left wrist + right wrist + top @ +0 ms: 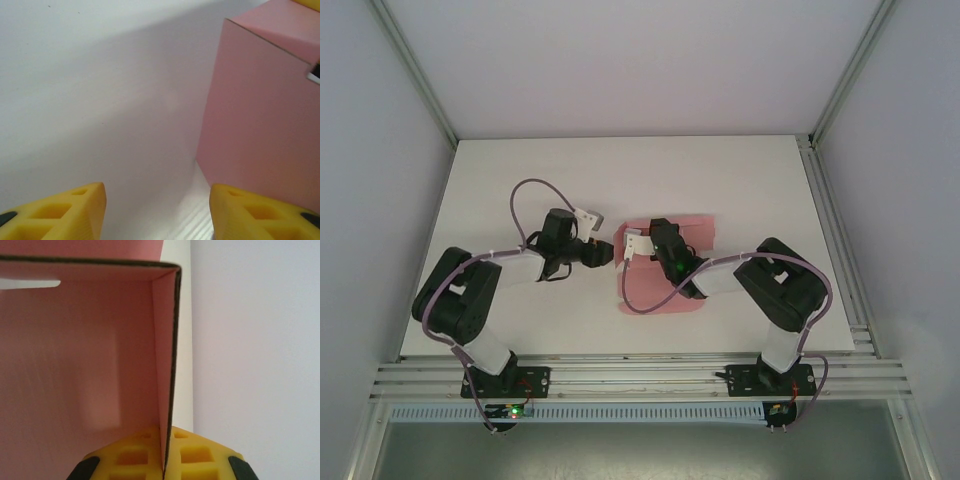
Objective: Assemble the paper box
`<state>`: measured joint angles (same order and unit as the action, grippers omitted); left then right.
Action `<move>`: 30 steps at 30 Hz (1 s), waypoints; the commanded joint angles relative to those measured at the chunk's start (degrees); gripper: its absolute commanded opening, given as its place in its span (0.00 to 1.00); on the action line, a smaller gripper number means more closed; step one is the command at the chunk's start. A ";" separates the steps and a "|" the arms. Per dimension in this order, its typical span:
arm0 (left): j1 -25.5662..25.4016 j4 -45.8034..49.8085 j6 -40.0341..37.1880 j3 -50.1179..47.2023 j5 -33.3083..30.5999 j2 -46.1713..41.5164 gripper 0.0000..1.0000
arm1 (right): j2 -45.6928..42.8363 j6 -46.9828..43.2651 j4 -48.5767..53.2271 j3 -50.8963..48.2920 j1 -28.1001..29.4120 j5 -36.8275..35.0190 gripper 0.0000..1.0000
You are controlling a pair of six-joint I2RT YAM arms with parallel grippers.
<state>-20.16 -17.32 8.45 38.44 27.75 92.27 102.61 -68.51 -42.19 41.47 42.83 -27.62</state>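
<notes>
At six o'clock in the right wrist view, our right gripper [166,452] is clamped on an upright wall of the paper box [75,355]. Our left gripper [157,202] hangs with fingers apart, empty, the pink box at its two o'clock, standing mid-table [720,180].

A robot lab cell: bare white table [620,180] boxed by aluminium rails [640,374] and plain walls [370,150].
</notes>
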 commanded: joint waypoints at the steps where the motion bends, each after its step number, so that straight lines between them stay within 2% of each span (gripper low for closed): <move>1: -0.71 -2.46 1.79 -0.73 -3.91 -4.19 0.60 | -2.04 -0.02 4.92 3.14 -1.97 -0.55 0.00; 6: -0.89 3.36 5.64 -1.86 -4.57 -8.12 0.58 | -1.22 -3.47 5.77 7.57 -3.44 -2.43 0.00; 8: -1.57 3.51 8.96 -2.29 -5.02 -7.37 0.51 | -0.21 -2.41 5.36 9.33 -3.72 -3.52 0.00; 10: -2.30 6.32 10.79 -0.47 -5.78 -5.20 0.38 | 1.39 -1.10 5.98 11.67 -4.11 -4.97 0.00; 15: -4.77 1.86 14.73 1.47 -3.36 0.38 0.36 | 4.34 0.76 5.93 14.72 -4.65 -4.28 0.00; 21: -7.74 5.48 18.82 11.26 -6.52 10.94 0.16 | 5.79 4.70 6.28 14.40 -3.67 -5.08 0.00; 24: -7.73 10.01 17.78 13.81 -8.59 14.64 0.07 | 4.65 6.91 9.23 13.52 -2.98 -4.54 0.00; 30: -7.81 13.44 18.92 13.27 -12.97 16.43 0.01 | -0.61 12.42 21.15 10.12 -0.19 1.45 0.00</move>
<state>-27.73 -10.44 26.11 52.49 19.97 106.80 104.60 -62.00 -29.65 53.63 40.77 -31.38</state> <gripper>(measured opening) 0.063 0.064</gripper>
